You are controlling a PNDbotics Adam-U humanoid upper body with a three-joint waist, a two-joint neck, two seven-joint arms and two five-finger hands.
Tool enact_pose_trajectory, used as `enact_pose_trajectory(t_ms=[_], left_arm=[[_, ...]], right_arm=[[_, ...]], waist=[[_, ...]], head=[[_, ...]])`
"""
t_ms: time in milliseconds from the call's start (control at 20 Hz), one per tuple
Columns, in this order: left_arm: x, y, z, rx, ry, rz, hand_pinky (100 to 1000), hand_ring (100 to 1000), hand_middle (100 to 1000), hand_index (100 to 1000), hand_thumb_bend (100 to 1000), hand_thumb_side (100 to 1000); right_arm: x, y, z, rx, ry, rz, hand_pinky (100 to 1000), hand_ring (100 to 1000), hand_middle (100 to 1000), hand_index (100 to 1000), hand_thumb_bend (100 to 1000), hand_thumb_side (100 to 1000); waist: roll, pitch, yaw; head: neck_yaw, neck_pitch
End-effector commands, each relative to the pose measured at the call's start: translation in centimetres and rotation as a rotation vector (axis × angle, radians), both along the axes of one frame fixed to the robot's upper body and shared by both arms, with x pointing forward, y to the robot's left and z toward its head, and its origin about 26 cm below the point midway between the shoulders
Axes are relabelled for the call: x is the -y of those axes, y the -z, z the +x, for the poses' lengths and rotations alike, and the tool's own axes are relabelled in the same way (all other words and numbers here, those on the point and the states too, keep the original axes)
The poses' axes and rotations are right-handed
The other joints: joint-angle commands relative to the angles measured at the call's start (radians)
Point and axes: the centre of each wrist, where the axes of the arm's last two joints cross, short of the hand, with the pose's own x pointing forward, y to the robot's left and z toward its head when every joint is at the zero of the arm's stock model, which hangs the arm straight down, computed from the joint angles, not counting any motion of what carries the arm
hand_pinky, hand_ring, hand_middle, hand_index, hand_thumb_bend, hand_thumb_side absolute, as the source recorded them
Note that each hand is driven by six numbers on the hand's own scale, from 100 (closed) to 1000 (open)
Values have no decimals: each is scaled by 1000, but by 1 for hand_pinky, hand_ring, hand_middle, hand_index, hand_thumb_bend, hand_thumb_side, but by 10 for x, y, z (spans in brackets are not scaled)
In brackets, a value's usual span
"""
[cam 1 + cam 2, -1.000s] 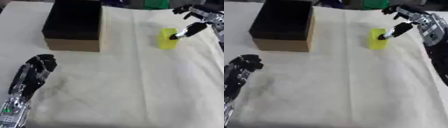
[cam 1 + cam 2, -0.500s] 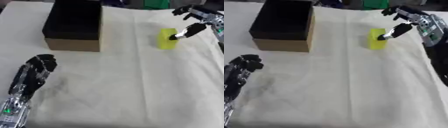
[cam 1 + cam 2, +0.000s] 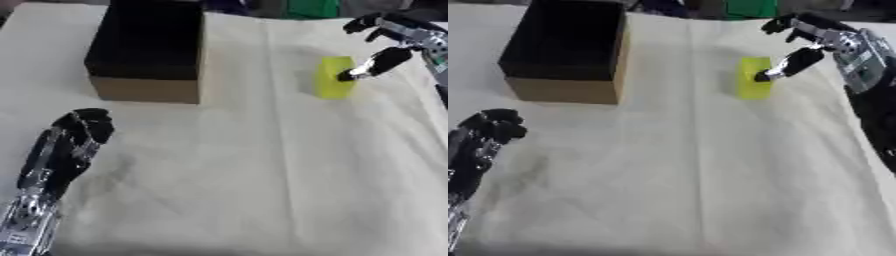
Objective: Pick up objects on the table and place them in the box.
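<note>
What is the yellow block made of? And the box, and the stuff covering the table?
The yellow block looks like foam or soft plastic: matte, bright, with no shine, though I can't be sure. The box seems to be cardboard: its outside walls are plain brown and dull, and the inside looks black. The table cover looks like cloth: cream-coloured, with soft wrinkles and folds.

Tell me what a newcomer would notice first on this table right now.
The yellow block stands out on the pale cloth at the far right, with the right hand reaching in and one fingertip at its upper edge. Far left sits the open box, dark inside. The left hand rests idle at the lower left.
</note>
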Motion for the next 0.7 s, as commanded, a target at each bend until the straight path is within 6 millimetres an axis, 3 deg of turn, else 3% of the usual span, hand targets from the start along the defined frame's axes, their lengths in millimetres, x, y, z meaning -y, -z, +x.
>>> enact_pose_trajectory(t_ms=[50, 700], left_arm=[[-1, -10, 1, 36, 7, 8, 683, 619, 595, 708, 574, 572], [-3, -8, 0, 29, -3, 9, 683, 619, 594, 707, 575, 570]], right_arm=[[-1, -2, 0, 0, -8, -20, 785, 919, 818, 907, 722, 317], [-9, -41, -12, 95, -106, 22, 780, 915, 807, 909, 710, 290]], waist=[[4, -12, 1], [-1, -21, -11]], head=[[1, 2], [8, 7]])
